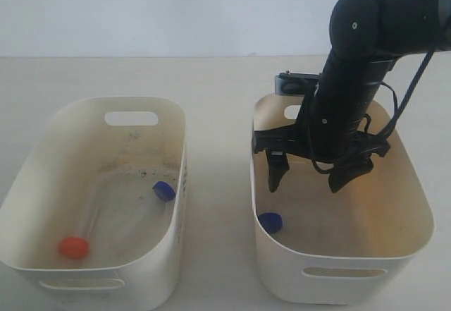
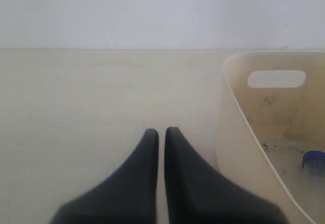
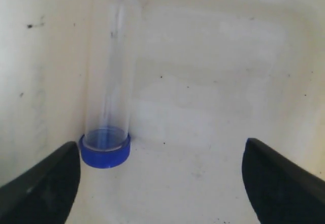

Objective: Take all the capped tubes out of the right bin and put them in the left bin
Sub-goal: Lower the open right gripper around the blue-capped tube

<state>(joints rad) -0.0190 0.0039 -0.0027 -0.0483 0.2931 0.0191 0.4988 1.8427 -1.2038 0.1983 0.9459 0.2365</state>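
Beige tabletop: both your bins sit on it, side by side.
Right bin: yellowish inside; your right gripper hangs in it, jaws wide apart, holding nothing.
Left bin: speckled floor, orange-capped tube and dark-blue-capped tube lying inside.
Left gripper: fingers together, over bare tabletop beside the left bin.
Blue-capped tube: in the right bin, along its wall, untouched.

1. Exterior view: raised, in front of the table, facing down and across toward the wall. Mid-range, with the left bin and right bin both in frame.
2. Left wrist view: low over the table, facing level toward the wall. It shares the left bin, handle end, with the exterior view.
3. Right wrist view: very close, inside the right bin, facing its floor. It shares the blue-capped tube with the exterior view, where that blue-capped tube lies small.
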